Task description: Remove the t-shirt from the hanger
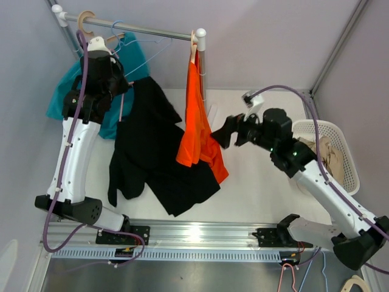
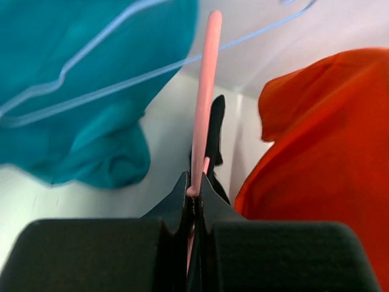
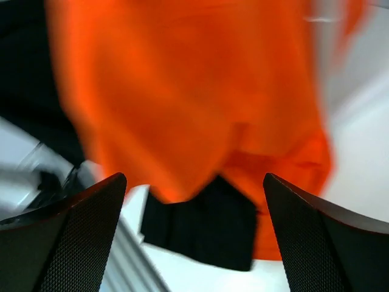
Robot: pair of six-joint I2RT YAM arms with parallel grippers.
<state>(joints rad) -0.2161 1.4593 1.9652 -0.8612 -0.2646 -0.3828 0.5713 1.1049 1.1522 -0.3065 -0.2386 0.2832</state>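
Note:
A black t-shirt [image 1: 152, 146] hangs from a pink hanger [image 2: 203, 103] and drapes down onto the table. My left gripper [image 2: 194, 191] is shut on the pink hanger's thin bar, high by the clothes rail [image 1: 152, 30]. An orange t-shirt [image 1: 197, 121] hangs from the rail's right end, partly over the black one. My right gripper [image 1: 219, 134] is open and empty, just right of the orange t-shirt's lower half. In the right wrist view [image 3: 193, 179] its fingers frame the orange cloth [image 3: 182, 91] and a black hem [image 3: 206, 231].
A teal shirt [image 1: 58, 100] hangs on a wooden hanger [image 1: 143, 52] at the rail's left. A white laundry basket [image 1: 340, 140] with clothes stands at the right wall. A metal track [image 1: 194, 237] runs along the near edge.

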